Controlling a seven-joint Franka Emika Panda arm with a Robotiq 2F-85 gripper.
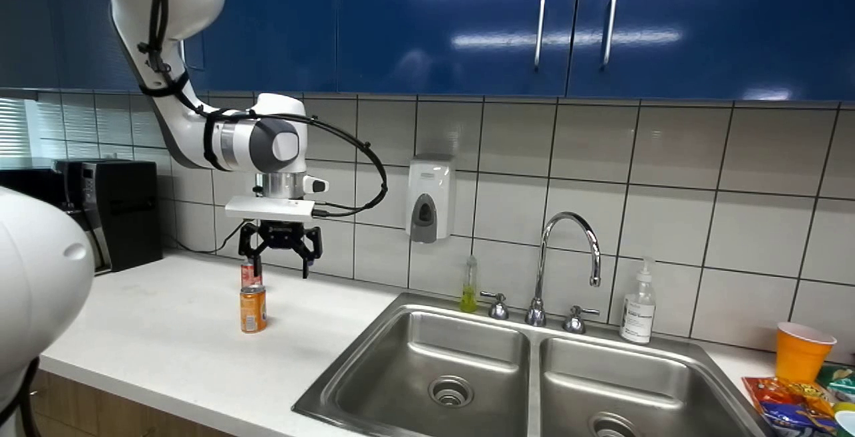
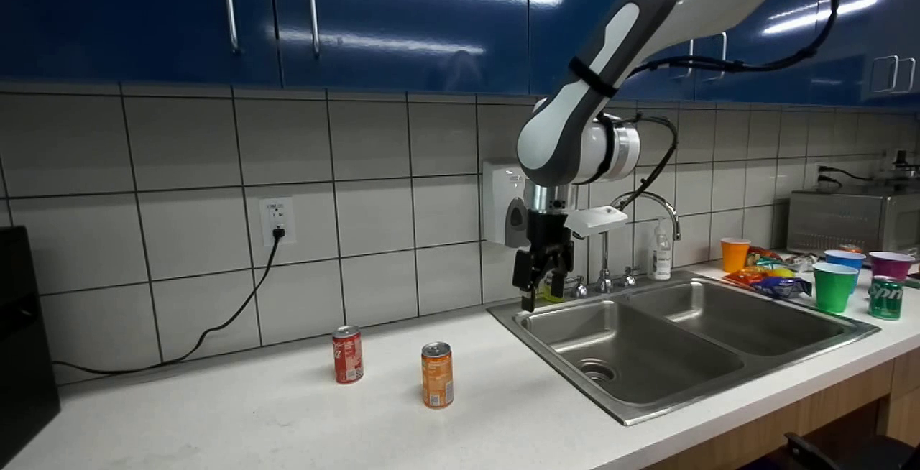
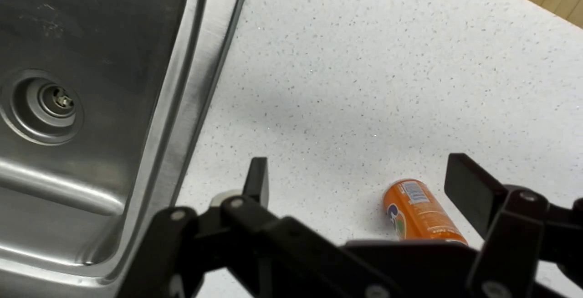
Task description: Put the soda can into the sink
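Observation:
The soda can, orange with a silvery top, stands upright on the white counter in both exterior views (image 1: 253, 309) (image 2: 437, 376). In the wrist view the can (image 3: 421, 211) shows between the fingers, nearer the right one, its top end hidden behind the gripper body. The double-basin steel sink (image 1: 534, 383) lies to the can's right in both exterior views (image 2: 553, 356); its rim (image 3: 191, 84) is at the left of the wrist view. My gripper (image 1: 281, 273) is open and empty, pointing down above the counter. It is apart from the can, toward the sink (image 2: 540, 289), and low in the wrist view (image 3: 360, 170).
A small red can (image 2: 348, 355) stands behind the orange one. The curved chrome tap (image 1: 540, 276), a yellow-green bottle (image 1: 469, 286) and a soap pump (image 1: 638, 310) line the sink's back. A wall dispenser (image 1: 431, 200) hangs nearby. Cups (image 2: 834, 287) and snack packs stand beyond the sink.

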